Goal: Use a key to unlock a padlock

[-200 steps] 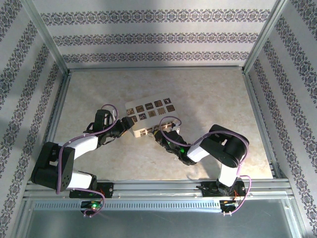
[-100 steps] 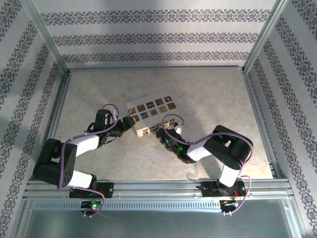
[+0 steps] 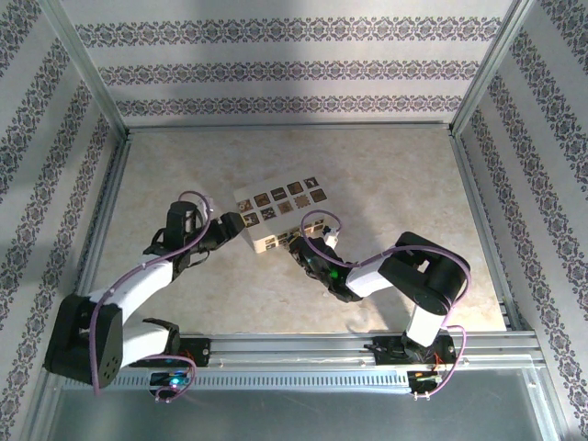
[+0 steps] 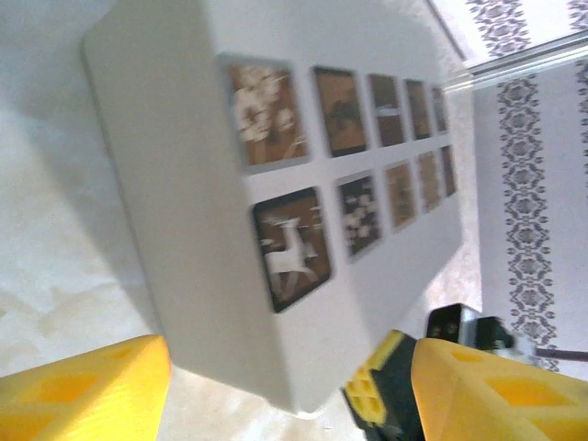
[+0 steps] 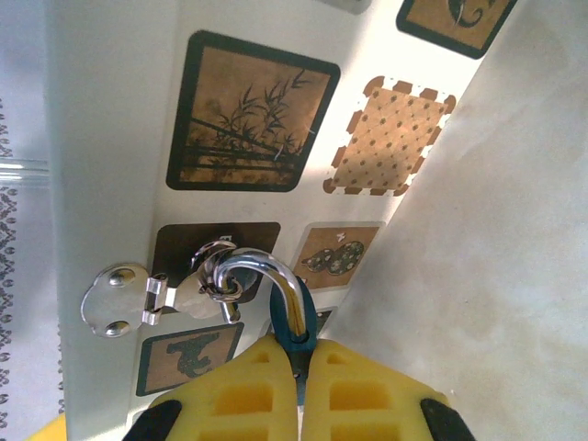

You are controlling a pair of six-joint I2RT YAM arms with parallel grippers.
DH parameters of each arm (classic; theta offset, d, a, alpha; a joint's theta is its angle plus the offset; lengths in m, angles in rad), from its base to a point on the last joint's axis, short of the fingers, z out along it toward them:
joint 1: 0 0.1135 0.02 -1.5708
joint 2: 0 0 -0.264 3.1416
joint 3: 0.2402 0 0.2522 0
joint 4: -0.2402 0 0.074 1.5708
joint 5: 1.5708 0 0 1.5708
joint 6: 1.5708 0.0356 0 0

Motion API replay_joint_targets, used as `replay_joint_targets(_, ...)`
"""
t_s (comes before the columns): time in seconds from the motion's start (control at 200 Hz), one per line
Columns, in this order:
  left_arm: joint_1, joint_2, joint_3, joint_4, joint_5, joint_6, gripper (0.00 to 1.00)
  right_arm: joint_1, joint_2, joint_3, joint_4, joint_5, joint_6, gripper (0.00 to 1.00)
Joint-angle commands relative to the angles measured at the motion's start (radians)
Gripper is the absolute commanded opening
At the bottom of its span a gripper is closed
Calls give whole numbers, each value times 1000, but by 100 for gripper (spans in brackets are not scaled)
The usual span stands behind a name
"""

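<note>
The padlock [image 5: 301, 333] has a blue body and a silvery shackle [image 5: 272, 274], which is hooked through the metal hasp [image 5: 124, 299] on the cream box's [image 5: 110, 138] side. My right gripper [image 5: 301, 356] is shut on the padlock's body, with the yellow pads pressed against both sides. From above, the right gripper [image 3: 299, 250] is at the near edge of the cream box [image 3: 280, 207]. My left gripper [image 3: 231, 226] is at the box's left end, open. Its yellow fingers [image 4: 83, 386] stand wide apart either side of a corner of the box [image 4: 184, 184]. The key is hidden.
The tiled cream box lies mid-table on the marbled tabletop [image 3: 386, 175]. Patterned walls and aluminium frame rails [image 3: 294, 344] enclose the workspace. Purple cables [image 3: 317, 220] loop over both wrists close to the box.
The left arm has stretched out and its elbow has swung down to the left, while its gripper stays at the box's left end. The right gripper keeps its hold on the padlock.
</note>
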Motion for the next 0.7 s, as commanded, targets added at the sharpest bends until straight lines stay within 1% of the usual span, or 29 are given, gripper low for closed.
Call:
replay_joint_targets(0.0,-6,-42,71,-91,-6,30,69,4,-25,-12,-33,41,5,2)
replay_joint_targets(0.175,-97,-20,157,-78,-10,19,67,4,-28,-6,-37,41,-2,2)
replay_joint_targets(0.39,-233,142,268,-15,-7,20,66,5,-35,-1,-52,44,-4,2)
replay_joint_targets(0.54,-264,250,307,-17,-23,36,66,5,-46,5,-59,46,-3,2)
replay_joint_targets(0.565,-266,262,307,-13,-25,36,66,5,-50,7,-88,47,-3,2)
replay_joint_targets(0.695,-268,307,289,2,-33,36,66,4,-65,19,-124,55,1,2)
